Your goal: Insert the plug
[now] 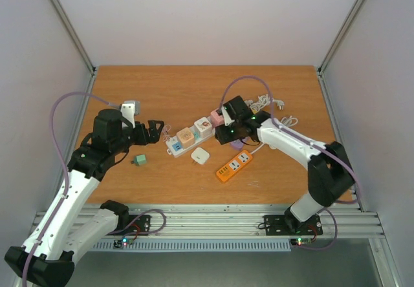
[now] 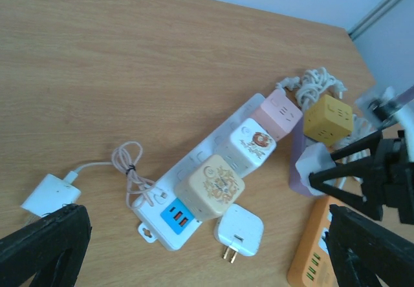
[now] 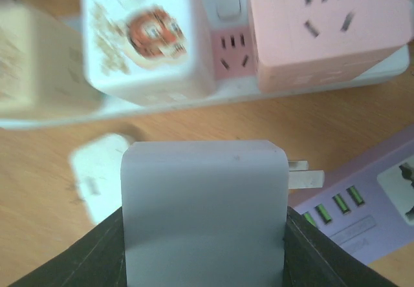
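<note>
Reaching in from the lower right, the right arm [image 1: 291,145] has its elbow out by the right edge of the table [image 1: 162,86]. Its forearm runs up and left to mid-table, wrist tipped down.

The right fingers [image 3: 90,255] are closed on a pale grey-white plug [image 3: 204,196], one black finger pressed on each side of its body. The flat metal prongs [image 3: 304,178] stick out to the right in the wrist view, over the end of a purple strip [image 3: 362,216]. The plug sits between that strip and the white power strip [image 2: 194,164], near the pink cube [image 3: 323,28]. Can't tell whether the plug touches the table.

The left arm [image 1: 77,183] comes up from the lower left, elbow bent, wrist over the left half of the table. Left fingers [image 2: 45,245] are spread fully wide with nothing in them, pointing at the near end of the white power strip.

Labels:
- White cube [image 3: 145,41] has an orange tiger-like picture with gold trim; any lettering is too blurred to read.
- Cream cube [image 2: 210,187] has a gold ornament print, with no legible text.
- Pink cube shows only socket slots.
- Purple strip has green USB ports and a faint outlined box, unreadable.

A white charger [image 2: 239,229] lies prongs-down in the left wrist view, just beside the cream cube. Orange strip [image 1: 234,166] lies nearer the arm bases, a yellow cube [image 2: 328,119] sits beyond the pink cube, and a green plug [image 1: 139,160] sits near the left wrist.
</note>
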`<control>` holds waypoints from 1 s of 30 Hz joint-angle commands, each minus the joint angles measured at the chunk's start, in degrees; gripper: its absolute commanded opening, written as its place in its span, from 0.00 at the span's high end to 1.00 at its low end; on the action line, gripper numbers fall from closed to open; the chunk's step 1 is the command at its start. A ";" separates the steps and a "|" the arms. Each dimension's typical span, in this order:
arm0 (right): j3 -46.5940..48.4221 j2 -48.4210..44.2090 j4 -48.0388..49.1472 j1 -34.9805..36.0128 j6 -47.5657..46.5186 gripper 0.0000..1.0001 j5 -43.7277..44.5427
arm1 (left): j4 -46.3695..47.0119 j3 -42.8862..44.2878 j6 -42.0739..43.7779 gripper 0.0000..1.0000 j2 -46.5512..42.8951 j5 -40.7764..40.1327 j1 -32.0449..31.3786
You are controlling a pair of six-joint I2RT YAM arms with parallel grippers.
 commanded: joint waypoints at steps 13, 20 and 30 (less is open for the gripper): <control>-3.43 -16.75 15.84 -0.12 32.90 0.51 -26.84 | 13.73 -6.11 -14.22 0.01 -3.14 16.30 -3.05; -0.97 -16.88 13.34 -0.19 32.57 0.51 -41.88 | 26.93 -8.15 -26.74 0.00 -0.12 28.26 -3.67; 0.95 -14.10 21.23 -0.12 35.18 0.51 -56.76 | 33.96 -8.19 -42.85 0.01 5.97 37.07 -3.67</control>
